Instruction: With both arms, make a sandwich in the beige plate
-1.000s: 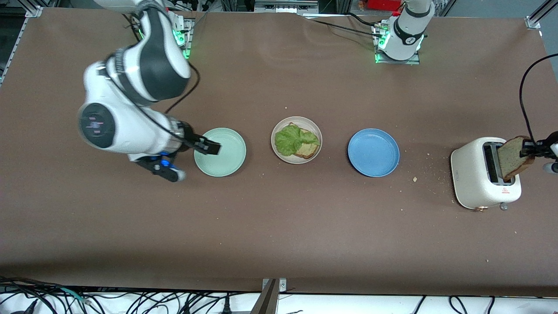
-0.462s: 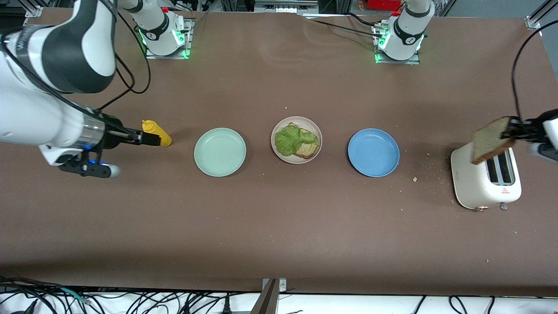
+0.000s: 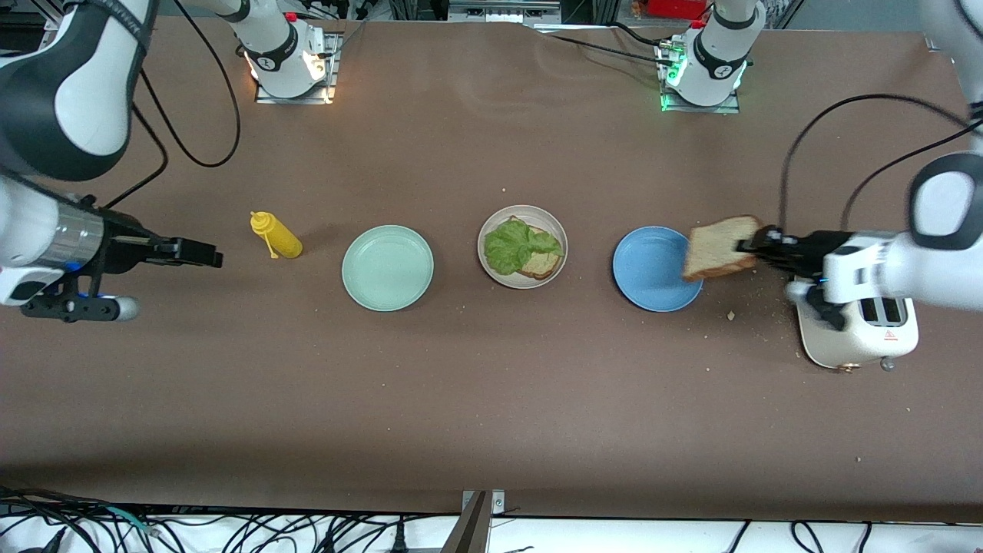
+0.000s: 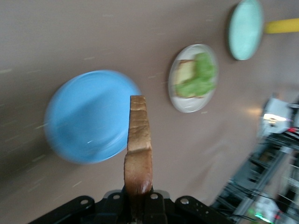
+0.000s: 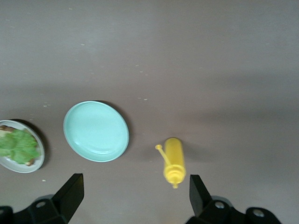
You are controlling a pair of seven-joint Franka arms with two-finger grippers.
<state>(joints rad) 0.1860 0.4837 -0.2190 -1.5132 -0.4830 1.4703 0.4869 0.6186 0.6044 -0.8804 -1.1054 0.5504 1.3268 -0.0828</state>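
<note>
- At right of centre in the front view, a white toaster (image 3: 858,334) is seen lowest of the row, toward the left arm's end of the table, with crumbs beside it.
- Just above it in frame, the left gripper (image 3: 749,247) is clenched on a bread slice (image 3: 720,246), held in the air over the rim of the blue plate (image 3: 649,276). In the left wrist view the slice (image 4: 138,144) is seen edge-on.
- At mid-frame, the beige plate (image 3: 497,274) is found between the blue plate and the mint green plate (image 3: 387,268); one bread slice (image 3: 539,263) lies in it under a lettuce leaf (image 3: 517,244).
- At left of the frame, a yellow squeeze bottle (image 3: 276,235) stands upright beside the mint plate.
- At far left, the right gripper (image 3: 207,254) is held spread wide and empty, over bare table near the bottle; its fingers (image 5: 70,192) flank the wrist view.
</note>
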